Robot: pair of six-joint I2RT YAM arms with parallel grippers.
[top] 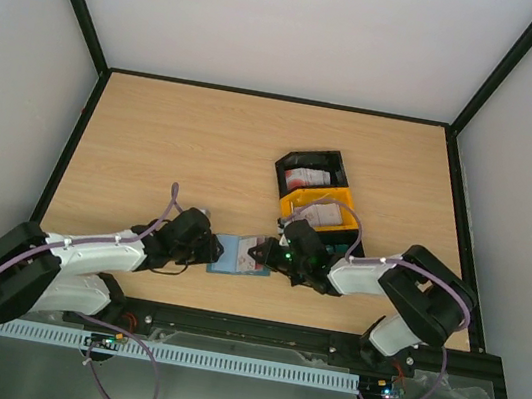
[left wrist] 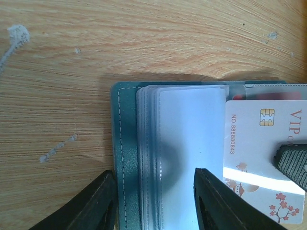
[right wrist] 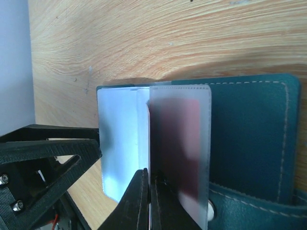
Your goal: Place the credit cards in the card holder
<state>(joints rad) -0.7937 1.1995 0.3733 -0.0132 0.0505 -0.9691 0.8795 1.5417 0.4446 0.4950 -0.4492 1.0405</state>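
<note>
The teal card holder lies open on the table between my two grippers, its clear sleeves fanned out. My left gripper is open. One finger is beside the holder's left edge and the other is over the sleeves. My right gripper is shut on a white credit card with a chip and red print, which shows edge-on in the right wrist view. That card lies over the holder's right half. A frosted sleeve holds a reddish card. Other white-and-red cards lie in the bins.
A three-bin tray stands right of centre, with a black bin at the far end, then a yellow bin. Its third bin is mostly hidden behind my right arm. The holder's snap tab shows beside my right fingers.
</note>
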